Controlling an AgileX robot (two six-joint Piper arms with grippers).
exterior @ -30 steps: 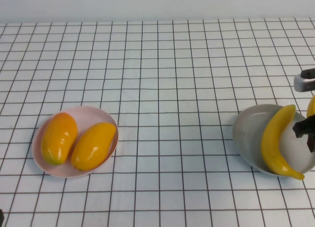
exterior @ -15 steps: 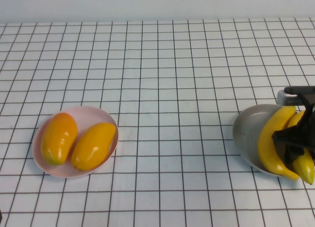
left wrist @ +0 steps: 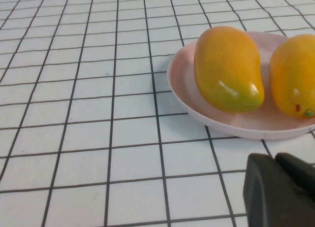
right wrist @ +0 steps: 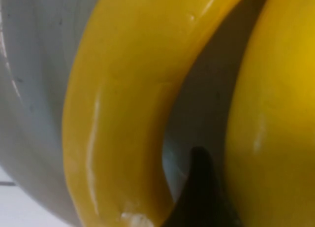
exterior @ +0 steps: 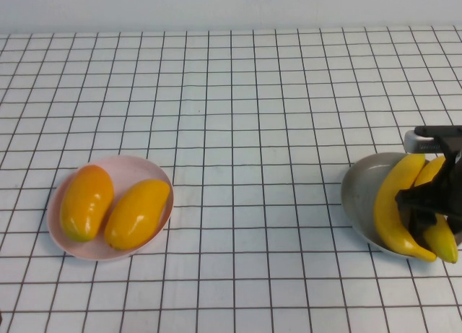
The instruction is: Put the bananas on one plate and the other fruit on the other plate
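2nd banana (exterior: 437, 221) now lowered onto grey plate (exterior: 359, 196) at 3 o'clock, beside 1st banana (exterior: 393, 206). Right claw (exterior: 432, 203) on it, grip can't tell. Mangoes (exterior: 112, 203) on pink plate (exterior: 130, 168), 9 o'clock. Left claw (left wrist: 280, 190) parked nr pink plate, grip empty. Sorting looks done.

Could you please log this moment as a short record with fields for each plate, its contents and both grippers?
grey plate: right side of the table
on grey plate: two bananas, one nearer the centre, one at the outer side
pink plate: left side of the table
on pink plate: two orange fruits, side by side
right gripper: down at the grey plate, around the outer banana
left gripper: near the pink plate, holding nothing
task state: fruit sorted by plate
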